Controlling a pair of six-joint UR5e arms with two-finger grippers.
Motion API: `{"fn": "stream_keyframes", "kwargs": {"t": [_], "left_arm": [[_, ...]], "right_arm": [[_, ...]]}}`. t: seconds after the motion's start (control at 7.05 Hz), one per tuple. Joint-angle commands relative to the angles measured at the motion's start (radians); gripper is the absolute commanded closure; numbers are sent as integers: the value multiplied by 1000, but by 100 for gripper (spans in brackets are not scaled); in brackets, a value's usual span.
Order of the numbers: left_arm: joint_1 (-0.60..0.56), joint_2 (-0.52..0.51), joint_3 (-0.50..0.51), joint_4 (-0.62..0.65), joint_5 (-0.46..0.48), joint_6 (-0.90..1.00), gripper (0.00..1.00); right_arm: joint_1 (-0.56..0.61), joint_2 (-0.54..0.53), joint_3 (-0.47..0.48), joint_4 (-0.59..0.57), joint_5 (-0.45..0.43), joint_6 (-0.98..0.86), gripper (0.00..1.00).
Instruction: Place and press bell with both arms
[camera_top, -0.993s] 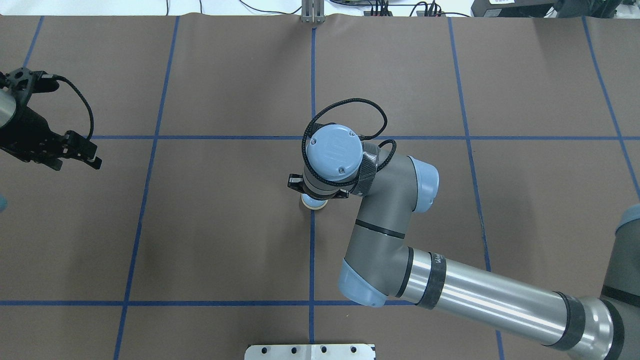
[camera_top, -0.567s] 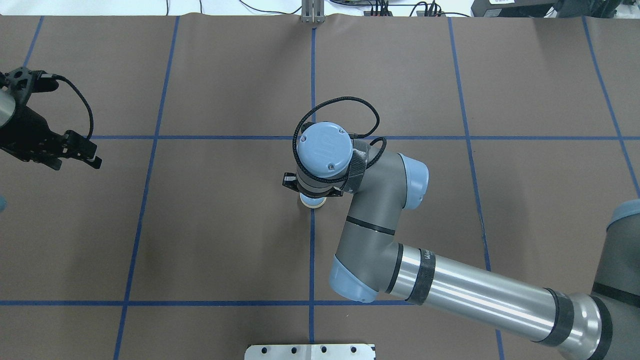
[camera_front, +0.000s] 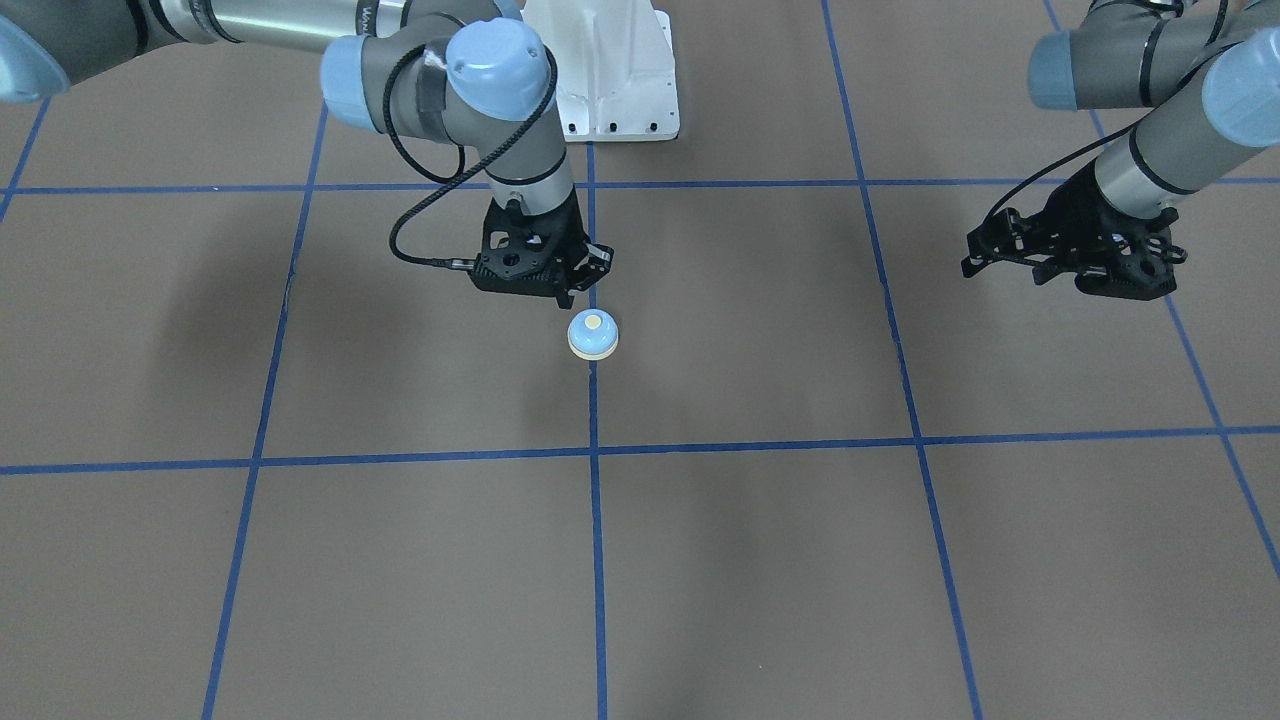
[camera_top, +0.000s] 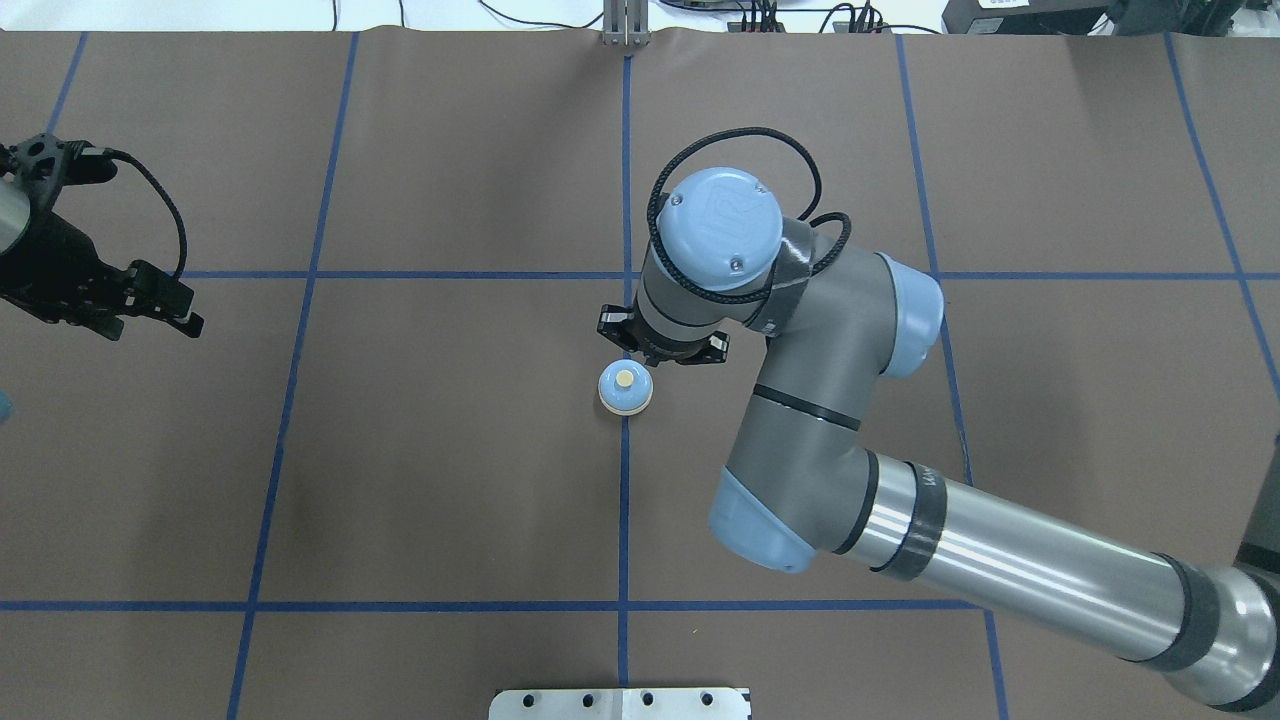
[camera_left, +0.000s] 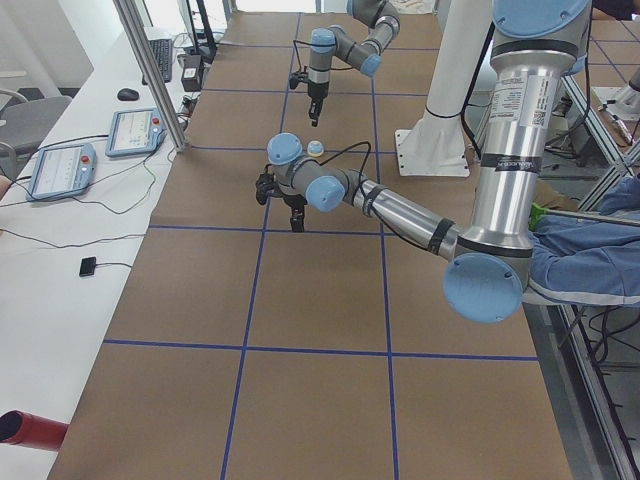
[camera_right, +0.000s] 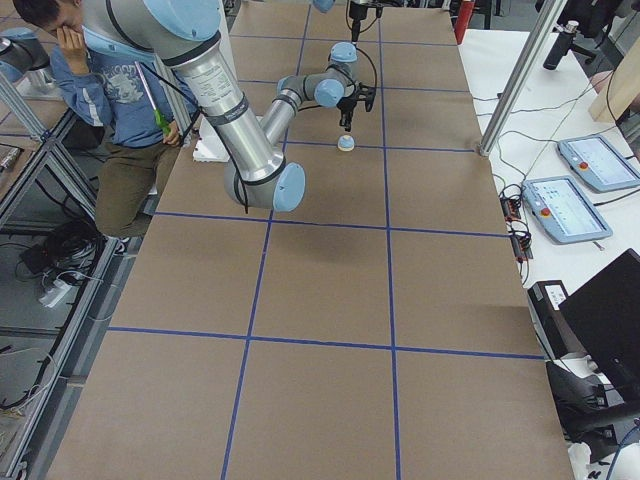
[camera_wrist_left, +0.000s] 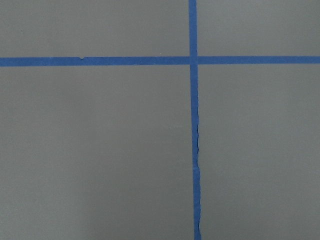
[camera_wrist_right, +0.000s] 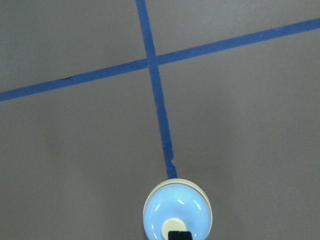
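The light-blue bell (camera_top: 625, 388) with its cream button stands upright on the centre blue tape line; it also shows in the front view (camera_front: 592, 334). My right gripper (camera_front: 570, 296) hangs just beyond the bell, off it, with its fingers together. In the right wrist view the bell (camera_wrist_right: 177, 210) is at the bottom edge, and one black fingertip (camera_wrist_right: 179, 235) shows over its button. From overhead the wrist mostly hides the right gripper (camera_top: 650, 358). My left gripper (camera_top: 193, 312) hovers far off at the table's left, open and empty; it also shows in the front view (camera_front: 1000, 272).
The brown table cover (camera_top: 450, 450) carries a blue tape grid. The white pedestal (camera_front: 610, 70) stands at the robot's edge. A metal post (camera_top: 625, 25) stands at the far edge. Tablets and cables (camera_right: 570, 195) lie on a side bench. A person (camera_right: 110, 80) sits beside the table.
My right arm has lifted and pulled back from above the bell towards the table's far side, so the bell now shows in full. The left arm has not moved.
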Motion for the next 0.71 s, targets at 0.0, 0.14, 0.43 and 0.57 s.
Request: {"fn": "stream_keyframes", "kwargs": {"t": [0.0, 0.14, 0.43, 0.57], "left_arm": [[-29, 36, -13, 0, -1, 74, 2], [-70, 63, -18, 1, -4, 149, 2], [-133, 125, -25, 1, -4, 289, 2], [-168, 178, -51, 1, -4, 361, 2]], "right_arm": [[109, -197, 178, -13, 74, -152, 100], [197, -327, 252, -12, 128, -279, 100], [437, -562, 314, -1, 290, -605, 88], [554, -659, 308, 1, 321, -809, 71]]}}
